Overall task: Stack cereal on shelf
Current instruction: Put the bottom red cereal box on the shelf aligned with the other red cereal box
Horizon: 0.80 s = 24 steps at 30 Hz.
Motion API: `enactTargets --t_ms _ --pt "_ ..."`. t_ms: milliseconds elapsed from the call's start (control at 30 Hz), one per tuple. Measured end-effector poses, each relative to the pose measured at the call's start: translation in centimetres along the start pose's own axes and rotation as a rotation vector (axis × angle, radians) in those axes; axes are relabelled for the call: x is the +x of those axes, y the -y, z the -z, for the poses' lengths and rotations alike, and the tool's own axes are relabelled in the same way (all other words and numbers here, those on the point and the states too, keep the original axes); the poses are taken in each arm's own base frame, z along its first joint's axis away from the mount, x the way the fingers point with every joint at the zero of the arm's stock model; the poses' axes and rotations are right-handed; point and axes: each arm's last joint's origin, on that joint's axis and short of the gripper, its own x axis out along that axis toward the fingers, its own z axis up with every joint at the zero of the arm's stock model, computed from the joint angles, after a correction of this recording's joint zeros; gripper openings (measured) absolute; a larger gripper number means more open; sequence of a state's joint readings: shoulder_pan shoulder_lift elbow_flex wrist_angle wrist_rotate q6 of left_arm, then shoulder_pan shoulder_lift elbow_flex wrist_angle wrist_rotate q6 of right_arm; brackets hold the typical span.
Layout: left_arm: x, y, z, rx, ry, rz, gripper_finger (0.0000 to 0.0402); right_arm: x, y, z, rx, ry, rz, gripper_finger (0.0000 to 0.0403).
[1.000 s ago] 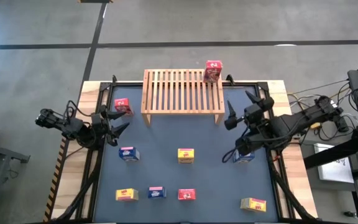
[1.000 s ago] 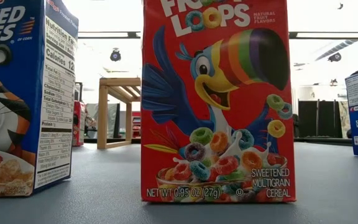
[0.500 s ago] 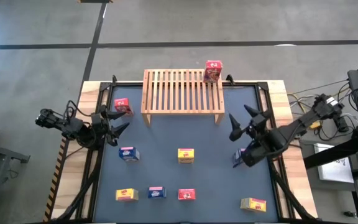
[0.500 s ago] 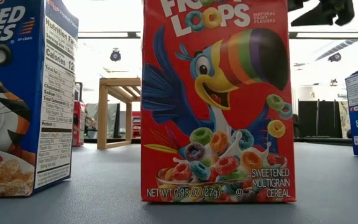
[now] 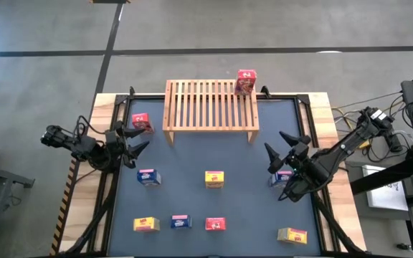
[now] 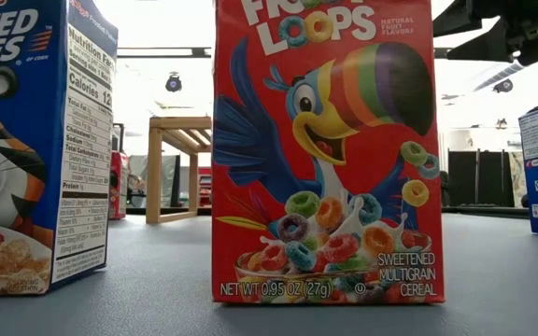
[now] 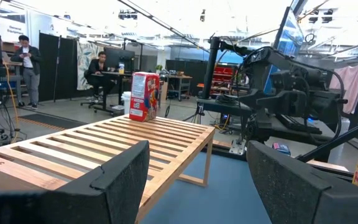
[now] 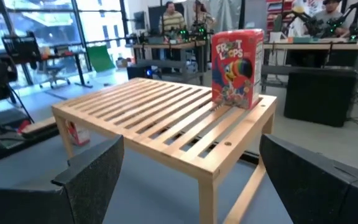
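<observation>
The wooden shelf (image 5: 211, 107) stands at the table's far middle. One red cereal box (image 5: 246, 82) stands upright on the shelf's far right corner (image 8: 236, 59). Other cereal boxes rest on the dark mat: red (image 5: 141, 122), blue (image 5: 148, 177), yellow (image 5: 214, 179), and a near row of yellow (image 5: 145, 224), blue (image 5: 181, 222), red (image 5: 215, 225) and yellow (image 5: 292, 235). My right arm partly covers a blue box (image 5: 281, 178). My right gripper (image 5: 275, 142) is open, in the air right of the shelf's near right leg, pointing at the shelf. My left gripper (image 5: 136, 140) waits open at the left edge.
A black frame (image 5: 303, 100) borders the mat. Cables and gear (image 5: 407, 107) lie beyond the table's right edge. In the low view the near-row red box (image 6: 323, 149) and blue box (image 6: 35, 140) fill the foreground. People stand in the room behind (image 8: 179, 15).
My right gripper has sunk and drawn toward the table's near edge, rolling about its own line as it went. It has come into the low view from above. Its fingers stay open. No box has moved.
</observation>
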<state>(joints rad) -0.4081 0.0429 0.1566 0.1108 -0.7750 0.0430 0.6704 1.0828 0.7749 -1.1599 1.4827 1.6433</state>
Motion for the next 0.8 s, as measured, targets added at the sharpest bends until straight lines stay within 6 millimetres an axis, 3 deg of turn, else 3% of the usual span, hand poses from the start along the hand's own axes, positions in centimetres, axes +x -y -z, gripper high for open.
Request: enactTargets --t_ms 500,800 --pt "0.0 0.0 0.0 0.000 0.000 0.000 0.0254 -0.2 -0.7 -0.5 -0.047 -0.047 -0.018 0.0364" --pt "0.0 0.0 0.0 0.000 0.000 0.000 0.0254 -1.7 -1.3 -0.4 -0.141 -0.039 -0.111 0.0364"
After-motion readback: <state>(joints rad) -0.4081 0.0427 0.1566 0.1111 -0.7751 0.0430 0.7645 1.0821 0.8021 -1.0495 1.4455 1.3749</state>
